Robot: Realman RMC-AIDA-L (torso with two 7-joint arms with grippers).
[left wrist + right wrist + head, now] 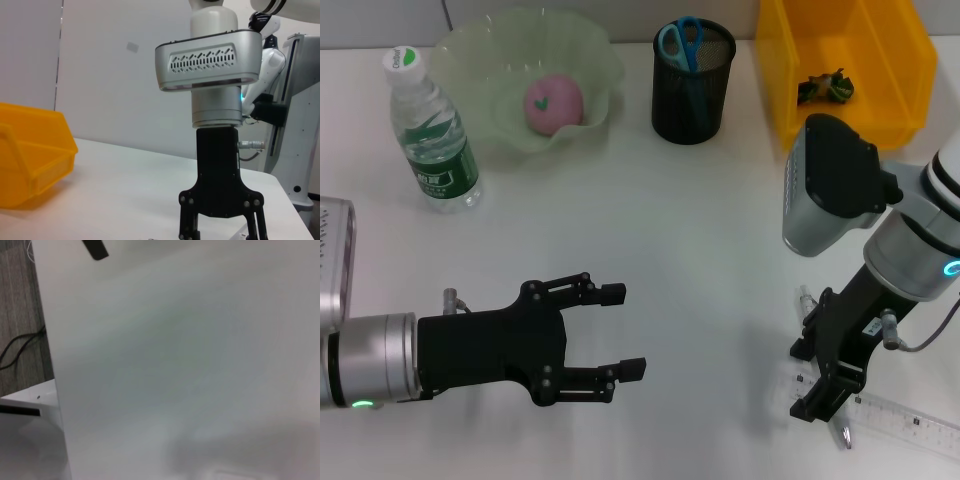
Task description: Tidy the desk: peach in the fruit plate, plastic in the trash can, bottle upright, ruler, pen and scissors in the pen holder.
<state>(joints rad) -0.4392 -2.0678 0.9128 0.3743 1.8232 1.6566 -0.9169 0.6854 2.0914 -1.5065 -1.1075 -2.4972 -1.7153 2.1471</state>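
Already the peach (553, 102) sits in the fruit plate (470, 55), the bottle (432, 130) stands upright and the scissors (681, 42) fill the pen holder (692, 85), so the right gripper (825, 395), jaw state unclear, lowers onto the ruler (905, 422) while the left gripper (620, 330) waits open.

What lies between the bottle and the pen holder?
The fruit plate, holding the peach, lies between the bottle and the pen holder, as the head view shows.
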